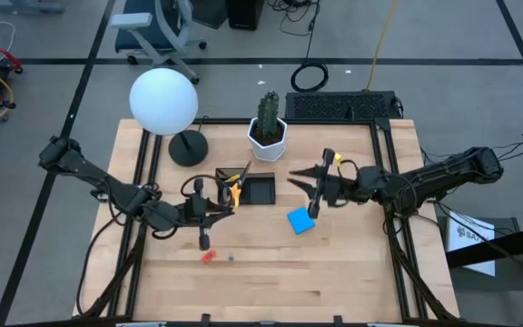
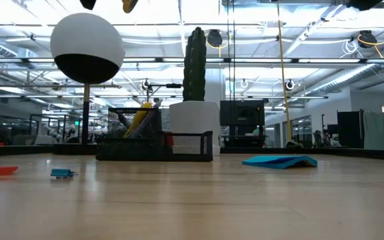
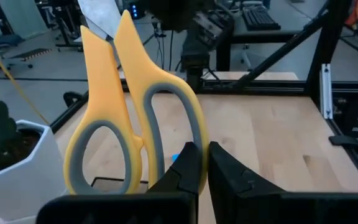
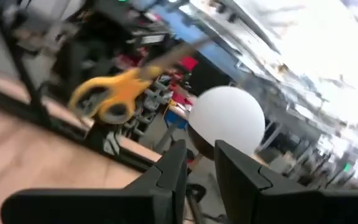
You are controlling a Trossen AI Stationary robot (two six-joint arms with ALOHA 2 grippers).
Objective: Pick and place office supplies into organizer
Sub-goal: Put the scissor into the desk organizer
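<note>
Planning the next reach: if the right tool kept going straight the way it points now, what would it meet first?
Probably the yellow-handled scissors over the organizer, ahead of the right tool toward the left tool. Depth is unclear.

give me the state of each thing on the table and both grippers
left gripper: shut, by the organizer
right gripper: above the table, holding nothing seen
scissors: blades closed, standing in the organizer
organizer: upright, right compartment empty
sticky-note pad: flat on the table, loose
red-orange piece: on the table, loose
cactus pot: upright
</note>
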